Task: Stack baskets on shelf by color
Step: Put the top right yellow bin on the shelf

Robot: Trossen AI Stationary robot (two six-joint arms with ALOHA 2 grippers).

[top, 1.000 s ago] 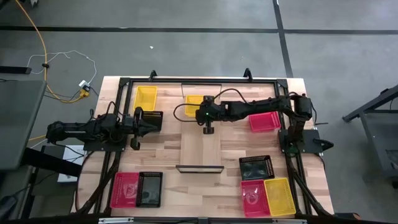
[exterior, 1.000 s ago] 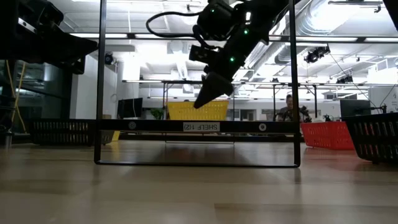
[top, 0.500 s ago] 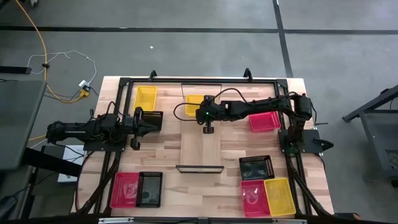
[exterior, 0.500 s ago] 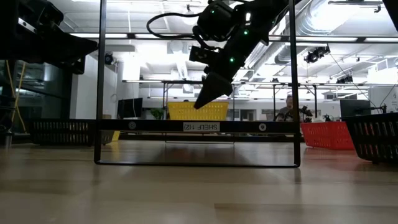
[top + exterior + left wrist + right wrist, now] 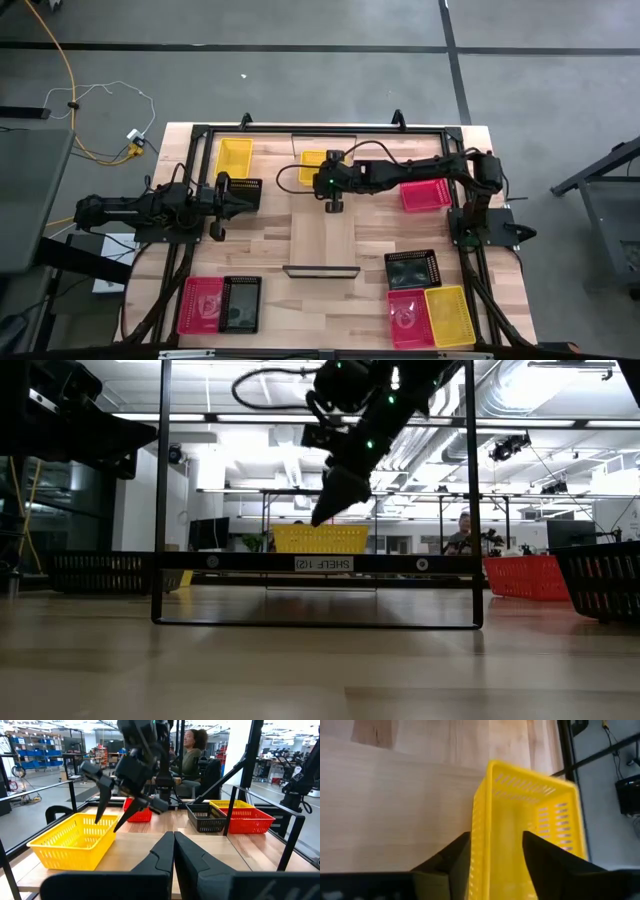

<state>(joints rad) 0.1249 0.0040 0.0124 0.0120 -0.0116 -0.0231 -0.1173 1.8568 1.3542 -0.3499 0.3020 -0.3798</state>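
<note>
**One readable label, seen mirrored**

Only one piece of writing can be made out. In the low view, a small pale label (image 5: pixel 324 564) sits at the middle of the shelf (image 5: pixel 240 562) edge — the long dark bar running across between the two upright posts. Its dark letters appear reversed, as if read from behind; turned the right way they seem to say "SHELF 1(2)", though the last characters are small and not fully certain.

The baskets, the arms and the tabletop carry no legible text, and the room behind — screens, racks, fittings — shows nothing that can be read.
</note>
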